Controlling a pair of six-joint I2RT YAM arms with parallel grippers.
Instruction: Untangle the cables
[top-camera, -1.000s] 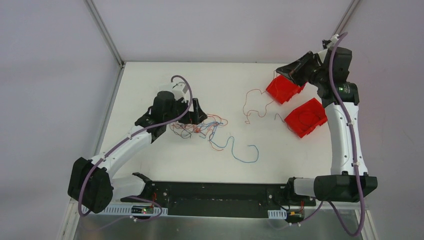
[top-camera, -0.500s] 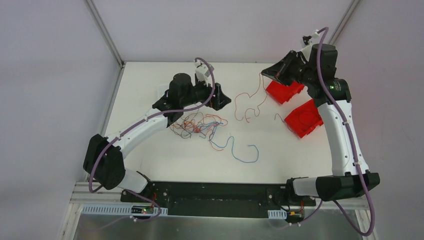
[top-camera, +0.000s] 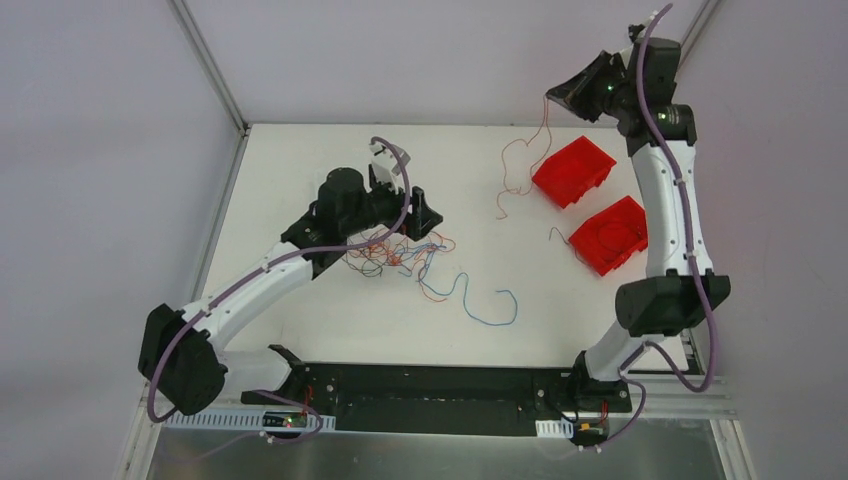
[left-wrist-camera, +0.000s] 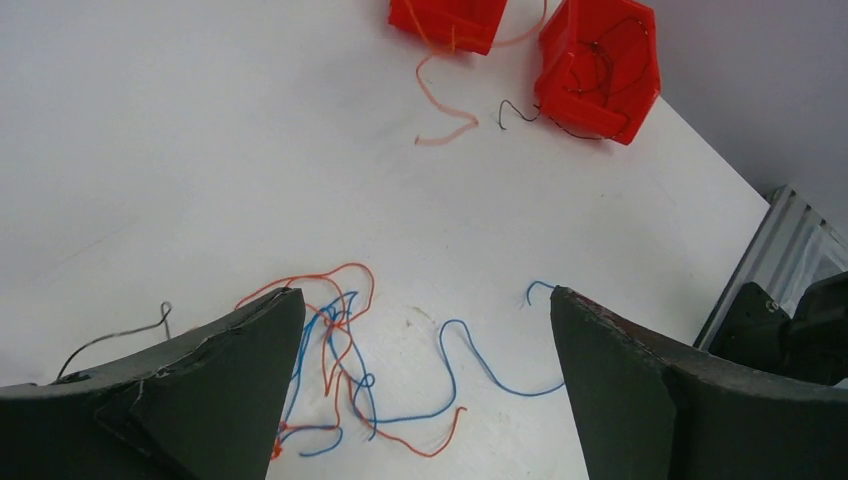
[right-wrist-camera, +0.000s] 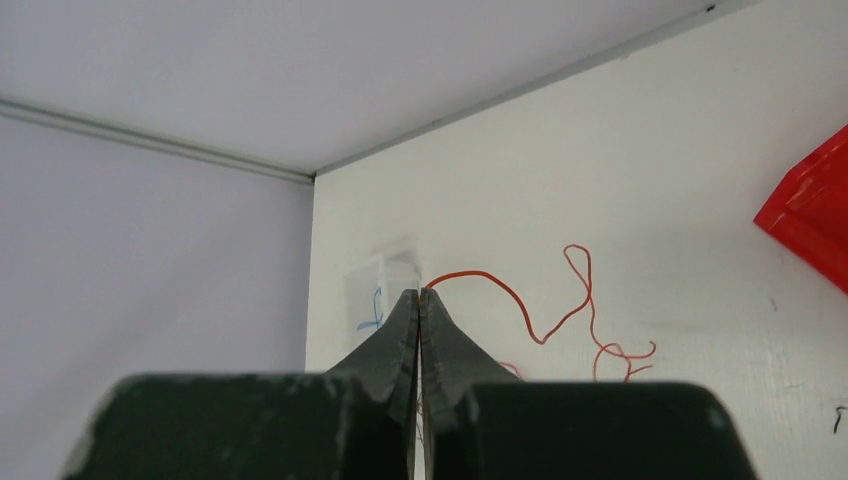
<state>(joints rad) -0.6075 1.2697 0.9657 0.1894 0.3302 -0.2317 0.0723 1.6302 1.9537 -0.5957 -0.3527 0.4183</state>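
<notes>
R claw (right-wrist-camera: 420, 297) pinches thin red wire (right-wrist-camera: 520, 307) up high so it hangs free; L claw (left-wrist-camera: 425, 298) wide open over tangled blue and orange wires (top-camera: 395, 250).

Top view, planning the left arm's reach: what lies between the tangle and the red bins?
In the top view, a red wire hanging from the right gripper and a short black wire by the near bin.

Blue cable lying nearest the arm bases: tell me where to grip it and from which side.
Grip the blue cable near its hooked right end, which lies flat and alone on the table, away from the tangle. Come straight down with the open left tool, jaws across the strand.
</notes>
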